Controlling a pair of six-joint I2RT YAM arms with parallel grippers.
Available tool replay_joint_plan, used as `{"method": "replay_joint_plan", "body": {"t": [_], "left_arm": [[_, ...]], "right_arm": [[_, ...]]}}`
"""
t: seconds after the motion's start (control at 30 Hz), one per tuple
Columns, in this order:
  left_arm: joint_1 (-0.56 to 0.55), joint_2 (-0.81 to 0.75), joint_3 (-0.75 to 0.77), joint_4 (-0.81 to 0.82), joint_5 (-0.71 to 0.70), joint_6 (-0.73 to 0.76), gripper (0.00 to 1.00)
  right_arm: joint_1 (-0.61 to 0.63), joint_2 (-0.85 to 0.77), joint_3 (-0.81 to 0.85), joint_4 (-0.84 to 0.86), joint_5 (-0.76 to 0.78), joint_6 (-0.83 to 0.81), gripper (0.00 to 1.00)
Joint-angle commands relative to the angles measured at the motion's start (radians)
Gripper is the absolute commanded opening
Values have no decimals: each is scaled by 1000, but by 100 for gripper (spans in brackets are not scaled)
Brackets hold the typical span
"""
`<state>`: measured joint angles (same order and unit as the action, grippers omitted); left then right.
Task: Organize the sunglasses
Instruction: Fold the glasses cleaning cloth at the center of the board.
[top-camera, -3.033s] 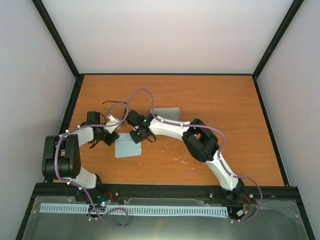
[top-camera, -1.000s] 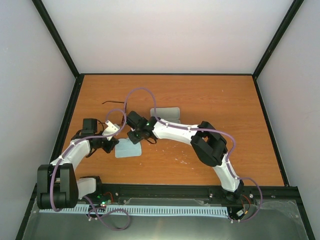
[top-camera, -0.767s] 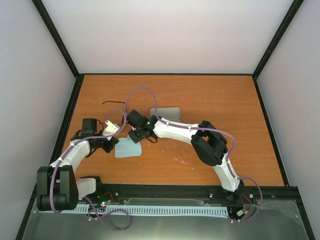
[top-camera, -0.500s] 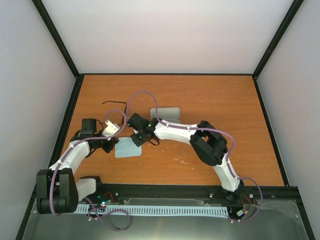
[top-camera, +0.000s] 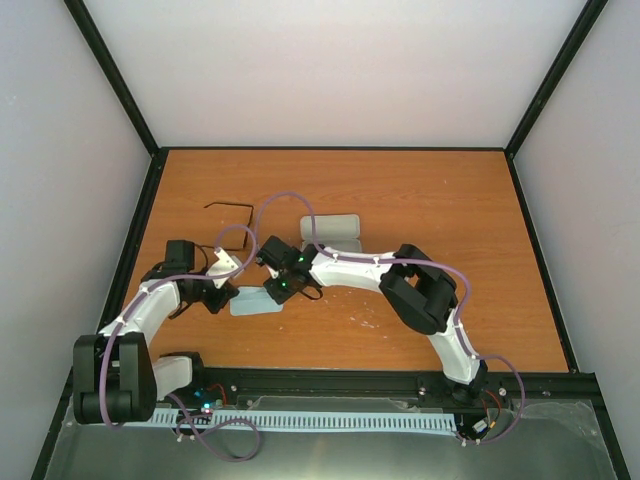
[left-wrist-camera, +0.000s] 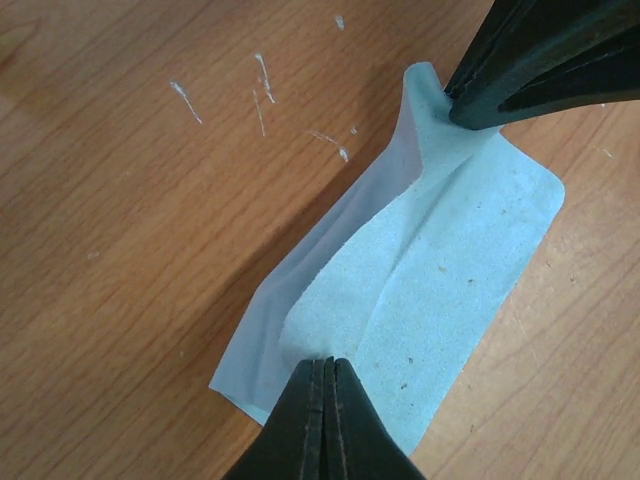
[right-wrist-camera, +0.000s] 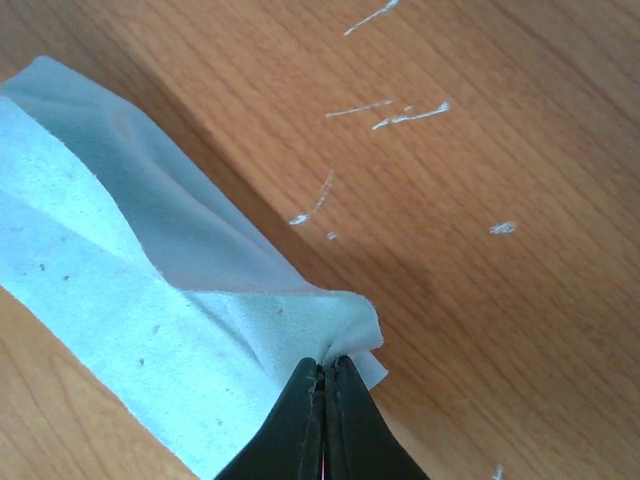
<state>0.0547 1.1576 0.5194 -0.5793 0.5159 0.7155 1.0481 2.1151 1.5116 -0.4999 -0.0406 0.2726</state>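
Observation:
The pale blue-grey cloth (top-camera: 250, 303) lies left of centre, folded over on itself. My left gripper (top-camera: 228, 297) is shut on one end of its folded edge, seen close in the left wrist view (left-wrist-camera: 325, 362) with the cloth (left-wrist-camera: 440, 270) beyond. My right gripper (top-camera: 276, 290) is shut on the other end, seen in the right wrist view (right-wrist-camera: 325, 365) with the cloth (right-wrist-camera: 120, 290) bunched at its tips. The right gripper's fingers (left-wrist-camera: 540, 60) show in the left wrist view. The sunglasses (top-camera: 228, 205), thin and black, lie on the table behind the left arm, untouched.
A rounded oblong case (top-camera: 330, 228) lies on the wooden table (top-camera: 450, 200) just behind the right arm's wrist. Black rails (top-camera: 130, 220) and pale walls close the table at the left, back and right. White scratches mark the wood (right-wrist-camera: 400, 115).
Both grippers have drawn the cloth's far edge toward the near side, folding it into a narrower strip. The left arm has stretched out lower. The sunglasses and case have not moved.

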Motion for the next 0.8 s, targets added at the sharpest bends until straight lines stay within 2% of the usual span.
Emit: {"method": "replay_joint_plan", "body": {"t": [0.0,0.2,0.6,0.63,0.77], "left_arm": [[-7,12,6,-40,-10,54,1],[-7,23,-12,-54,-45,86,0],[-7,23,-34,-65,-71,112,3],[-7,20,-38,-66,-73,115,4],[-6,-3,-58,-66,-85,122,18]], "right_arm": [[13,-42,-23,25,-47,-13,5],[15,-61,-49,10,-98,-19,12],[11,-196,-107,-22,-65,-24,21],[10,-204,-109,-20,-63,-22,21],[4,-188,-87,-19,-45,-17,25]]}}
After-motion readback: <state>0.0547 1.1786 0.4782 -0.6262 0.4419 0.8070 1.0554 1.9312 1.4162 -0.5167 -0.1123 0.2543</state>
